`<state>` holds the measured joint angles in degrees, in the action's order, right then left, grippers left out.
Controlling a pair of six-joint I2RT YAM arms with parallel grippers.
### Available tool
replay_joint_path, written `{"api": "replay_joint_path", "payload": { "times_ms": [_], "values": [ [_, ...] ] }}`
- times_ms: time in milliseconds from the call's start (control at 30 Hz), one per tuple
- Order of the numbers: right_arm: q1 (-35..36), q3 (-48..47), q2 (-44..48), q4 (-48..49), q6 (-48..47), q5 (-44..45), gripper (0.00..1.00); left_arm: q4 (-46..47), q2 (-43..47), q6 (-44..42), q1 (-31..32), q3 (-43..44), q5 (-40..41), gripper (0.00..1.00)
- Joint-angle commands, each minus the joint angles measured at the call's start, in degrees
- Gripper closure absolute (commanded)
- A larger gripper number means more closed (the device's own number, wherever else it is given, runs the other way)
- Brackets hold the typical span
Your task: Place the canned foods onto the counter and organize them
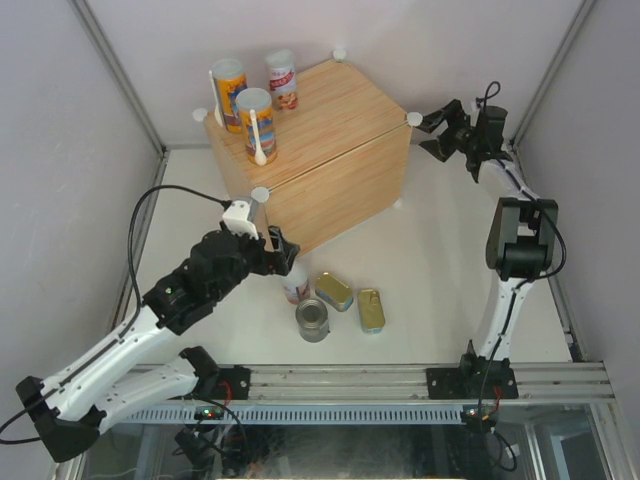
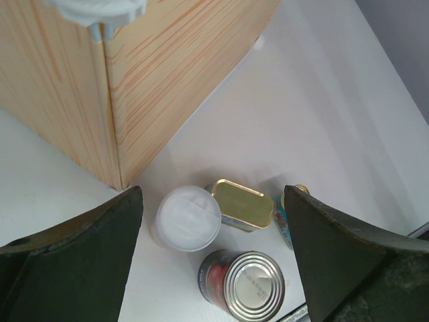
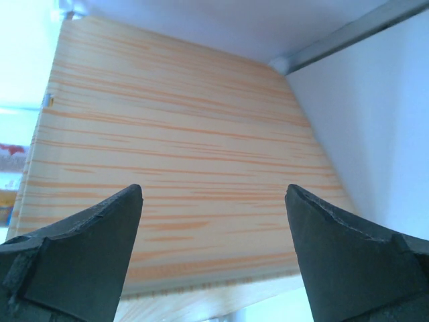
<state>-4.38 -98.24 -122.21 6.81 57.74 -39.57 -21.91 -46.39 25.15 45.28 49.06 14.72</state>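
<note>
Left gripper (image 1: 287, 255), jaws apart, poised over white-lidded tube (image 2: 189, 218) at six o'clock of counter (image 1: 330, 110), likely for pickup; right gripper (image 1: 434, 136), apart, moving at three o'clock.

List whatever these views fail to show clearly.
- Top view: the left gripper covers a small part of the white-lidded tube.
- Left wrist view: a finger hides most of one gold tin.
- Right wrist view: the counter fills the frame; the coloured sliver at its left edge is unidentifiable.

Overhead camera looks down from the near side, with the box (image 1: 330, 110) toward 12 o'clock. Left wrist camera peers steeply down at the tabletop; right wrist camera sits close. All three share the box.
</note>
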Motion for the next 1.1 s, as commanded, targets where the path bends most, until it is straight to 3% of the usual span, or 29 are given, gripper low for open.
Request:
{"api": "replay_joint_path", "payload": {
  "times_ms": [0, 267, 467, 667, 833, 1067],
  "values": [
    [-0.57, 4.33, 9.23, -4.44, -8.43, 7.86, 0.12, -3.94, 2.02, 2.36, 0.43, 0.39, 2.83, 0.10],
    [1.84, 12.59, 23.50, -15.02, -21.18, 21.77, 0.11, -11.11, 4.06, 5.87, 0.60, 1.42, 4.62, 0.10],
    [9.24, 21.22, 34.21, -19.39, -30.80, 32.61, 0.11, -14.29, 7.59, 9.22, 0.82, 0.41, 5.41, 0.10],
    [15.76, 31.55, 44.61, -20.57, -33.20, 39.40, 0.11, -14.71, 10.64, 10.79, 0.96, -1.97, 5.13, 0.10],
    [27.27, 35.12, 49.61, -23.35, -37.73, 46.28, 0.11, -15.66, 11.35, 11.13, 1.04, -2.65, 5.43, 0.10],
    [44.02, 34.66, 49.20, -24.63, -36.97, 50.28, 0.08, -16.60, 12.73, 12.20, 1.04, -3.33, 6.73, 0.09]
  ]
}}
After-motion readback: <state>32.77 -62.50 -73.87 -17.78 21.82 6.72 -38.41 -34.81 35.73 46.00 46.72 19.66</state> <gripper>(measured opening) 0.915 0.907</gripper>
